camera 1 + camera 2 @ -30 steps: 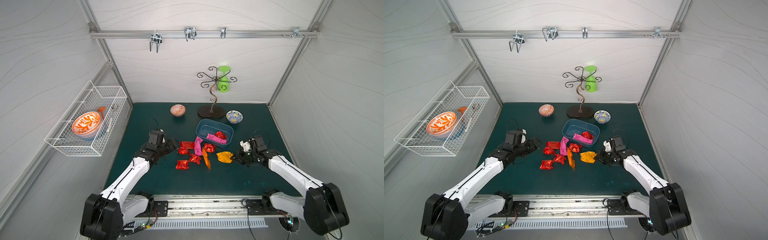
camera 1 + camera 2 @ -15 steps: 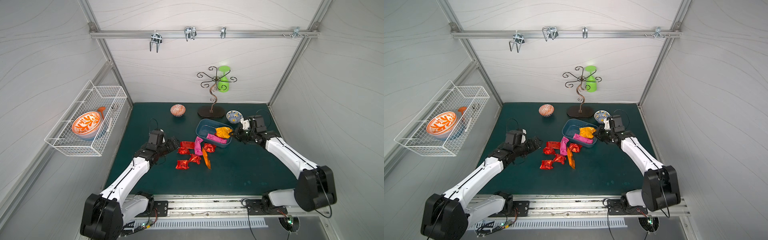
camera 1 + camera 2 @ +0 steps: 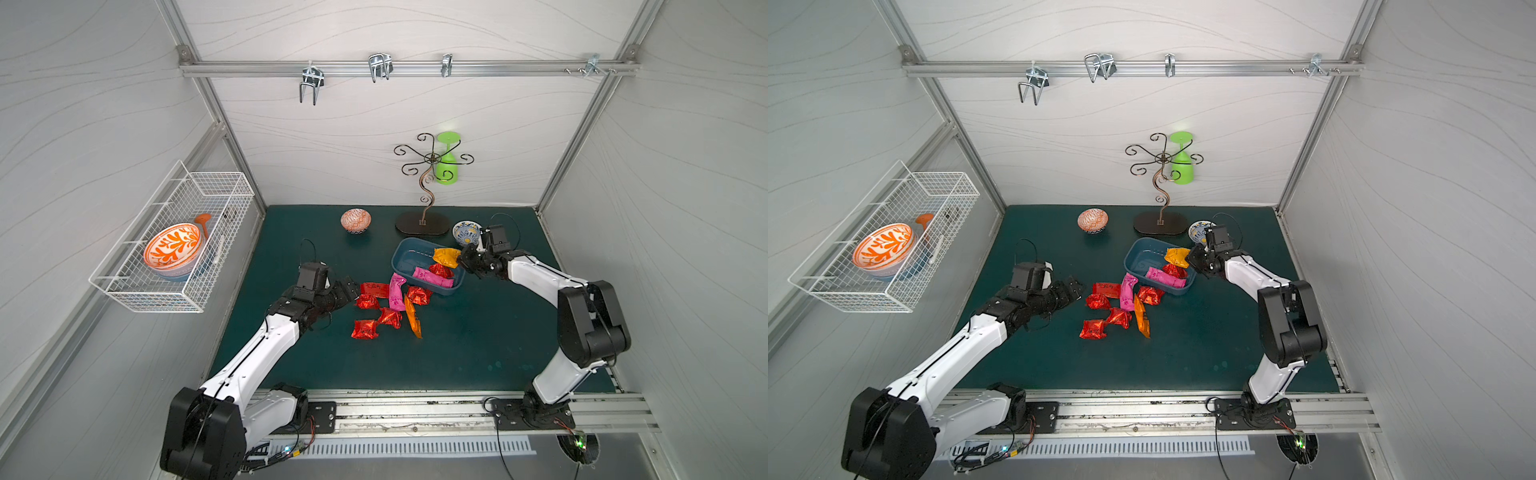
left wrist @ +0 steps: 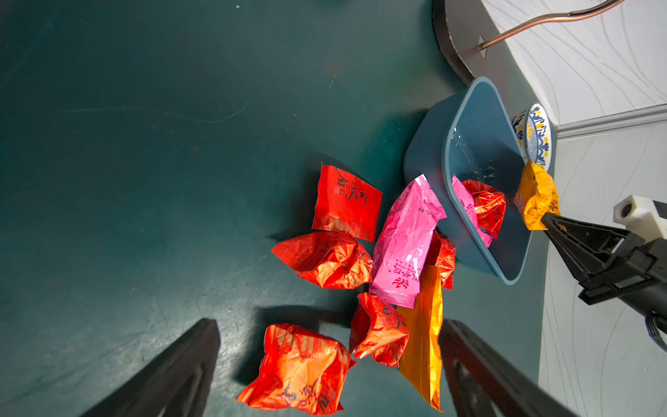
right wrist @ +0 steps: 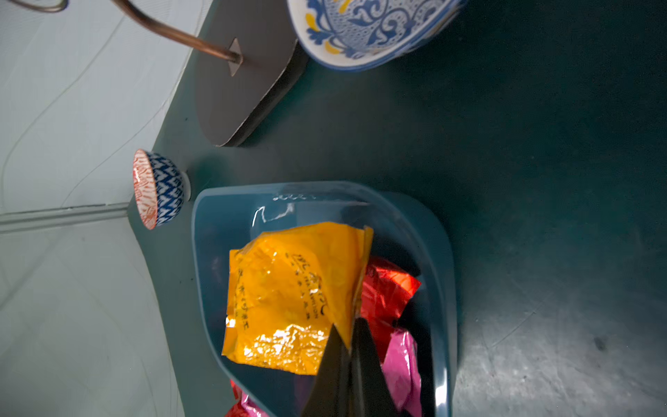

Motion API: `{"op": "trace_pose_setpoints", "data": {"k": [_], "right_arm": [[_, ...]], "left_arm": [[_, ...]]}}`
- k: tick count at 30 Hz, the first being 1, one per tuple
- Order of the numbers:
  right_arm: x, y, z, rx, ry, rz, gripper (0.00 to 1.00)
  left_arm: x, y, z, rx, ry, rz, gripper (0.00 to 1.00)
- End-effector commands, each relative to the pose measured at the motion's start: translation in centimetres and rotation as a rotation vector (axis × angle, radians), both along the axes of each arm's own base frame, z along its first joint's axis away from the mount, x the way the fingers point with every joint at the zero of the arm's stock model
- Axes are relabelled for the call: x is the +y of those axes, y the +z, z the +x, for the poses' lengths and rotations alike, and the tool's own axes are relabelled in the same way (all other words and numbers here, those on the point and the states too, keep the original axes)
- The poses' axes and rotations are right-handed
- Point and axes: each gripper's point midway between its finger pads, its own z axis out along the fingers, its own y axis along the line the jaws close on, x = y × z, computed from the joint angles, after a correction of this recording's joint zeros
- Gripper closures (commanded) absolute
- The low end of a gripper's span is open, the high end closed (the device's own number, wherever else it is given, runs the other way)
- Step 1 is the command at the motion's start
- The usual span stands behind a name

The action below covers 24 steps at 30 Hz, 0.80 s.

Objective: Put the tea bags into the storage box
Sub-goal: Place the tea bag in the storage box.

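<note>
While our right jaws pinch the orange packet (image 3: pixel 445 257) by its corner above the blue box (image 3: pixel 398 261), we're at the drop step: spread them, let it fall in. Left jaws gape wide beside the loose packets (image 3: pixel 397 291) on the worktop (image 3: pixel 478 340), next pick.

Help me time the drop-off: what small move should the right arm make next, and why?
Probably open the right gripper. Its jaws are shut on a corner of the orange tea bag, which hangs over the storage box, above the red tea bag and pink tea bag already inside, so letting go should drop it in.
</note>
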Motion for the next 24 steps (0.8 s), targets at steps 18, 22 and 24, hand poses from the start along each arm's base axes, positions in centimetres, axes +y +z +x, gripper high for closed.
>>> {"op": "trace_pose_setpoints", "data": {"k": [18,22,24], "right_arm": [[0.7,4.7,-1.4,-0.126,0.056,-0.092,0.42],[2.2,7.3,-3.9,-0.197,0.163,-0.183,0.39],[3.2,8.1,-5.6,-0.223,0.232,-0.22,0.39]], "left_arm": [[0.1,3.3,1.2,-0.078,-0.027,0.045,0.02],[0.2,4.0,1.6,-0.096,-0.034,0.067,0.02],[0.2,4.1,1.6,-0.1,-0.036,0.068,0.02]]}}
